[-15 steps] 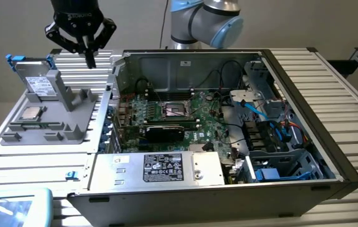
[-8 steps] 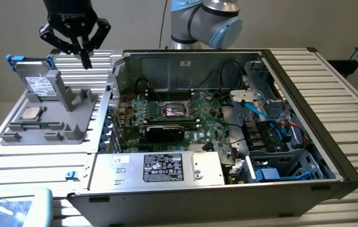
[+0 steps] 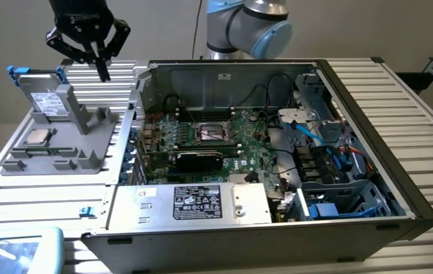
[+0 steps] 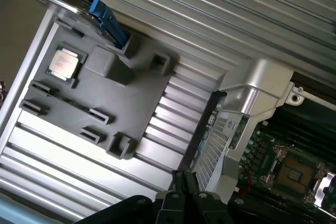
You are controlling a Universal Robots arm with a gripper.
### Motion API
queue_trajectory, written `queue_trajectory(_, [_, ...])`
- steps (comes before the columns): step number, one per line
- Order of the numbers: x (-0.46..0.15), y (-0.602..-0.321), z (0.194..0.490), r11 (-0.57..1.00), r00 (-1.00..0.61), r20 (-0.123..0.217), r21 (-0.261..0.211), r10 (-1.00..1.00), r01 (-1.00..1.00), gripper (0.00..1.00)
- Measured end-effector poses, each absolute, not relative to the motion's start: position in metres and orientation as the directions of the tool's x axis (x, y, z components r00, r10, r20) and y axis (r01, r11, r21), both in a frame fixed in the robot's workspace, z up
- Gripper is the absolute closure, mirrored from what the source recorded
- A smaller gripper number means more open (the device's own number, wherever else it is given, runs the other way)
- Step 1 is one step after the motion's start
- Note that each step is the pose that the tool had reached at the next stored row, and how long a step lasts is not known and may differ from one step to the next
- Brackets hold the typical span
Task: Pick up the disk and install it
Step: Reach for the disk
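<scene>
Pincer (image 4: pixel 183 178) closed on nothing, hanging over the slatted table (image 3: pixel 41 191) beside the grey stand (image 3: pixel 87 142) holding the upright disk (image 3: pixel 47 101)

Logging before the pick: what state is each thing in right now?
disk: upright in grey holder, ungrasped
claw: shut, holding nothing, clear of disk
processor chip: lying flat on holder
computer case: open, side panel off

Disk (image 3: pixel 45 96) dull silver metal, its frame (image 3: pixel 11 70) glossy blue plastic; fixture (image 3: pixel 98 154) matt grey plastic; table (image 3: pixel 41 194) ribbed bare metal.
</scene>
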State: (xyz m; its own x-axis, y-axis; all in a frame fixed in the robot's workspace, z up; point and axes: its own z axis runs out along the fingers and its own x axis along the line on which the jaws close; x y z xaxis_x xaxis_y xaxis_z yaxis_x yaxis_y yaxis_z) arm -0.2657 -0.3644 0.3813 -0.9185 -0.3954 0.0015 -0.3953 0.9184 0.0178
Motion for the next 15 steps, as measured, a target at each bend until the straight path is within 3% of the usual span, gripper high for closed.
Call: queue_trajectory(15, [-0.307,-0.332,0.381,0.918,-0.918,0.010,-0.001,-0.397,-0.397,0.89])
